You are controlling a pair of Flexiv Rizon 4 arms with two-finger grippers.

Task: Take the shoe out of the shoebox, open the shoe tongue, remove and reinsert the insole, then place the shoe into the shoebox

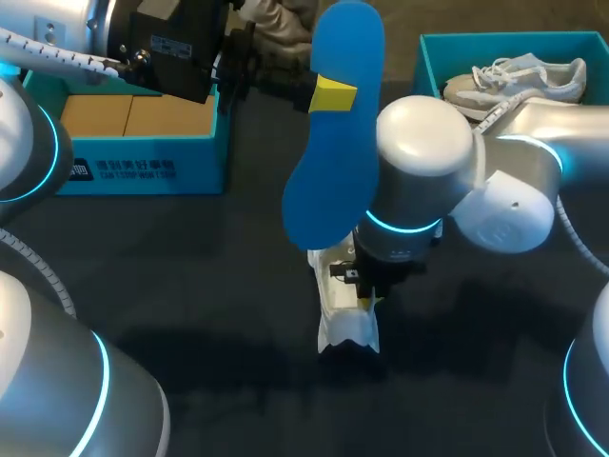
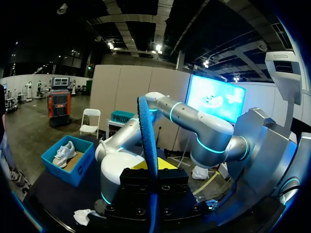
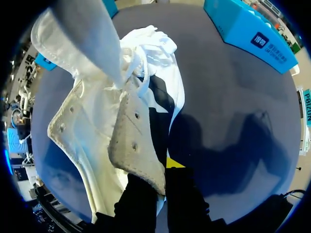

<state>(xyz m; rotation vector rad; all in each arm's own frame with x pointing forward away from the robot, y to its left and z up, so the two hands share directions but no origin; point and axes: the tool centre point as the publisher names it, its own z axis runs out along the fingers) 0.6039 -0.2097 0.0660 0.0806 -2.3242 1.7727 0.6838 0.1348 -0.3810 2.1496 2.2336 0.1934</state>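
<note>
A blue insole [image 1: 333,162] is held up over the table's middle, with my left gripper [image 1: 331,95] shut on its upper part. The left wrist view shows the insole [image 2: 147,141] edge-on between that gripper's [image 2: 151,167] yellow tips. Below it a white shoe [image 1: 344,319] lies on the dark table. My right gripper [image 1: 364,300] points down and is shut on the shoe's opening. In the right wrist view the shoe [image 3: 97,126] gapes open, laces loose, and the gripper [image 3: 163,177] pinches the grey edge of its collar.
A teal shoebox [image 1: 433,52] at the back right holds a second white shoe [image 1: 519,81]. Another teal box [image 1: 143,171] with a cardboard-brown inside stands at the back left. The table [image 1: 190,286] is dark.
</note>
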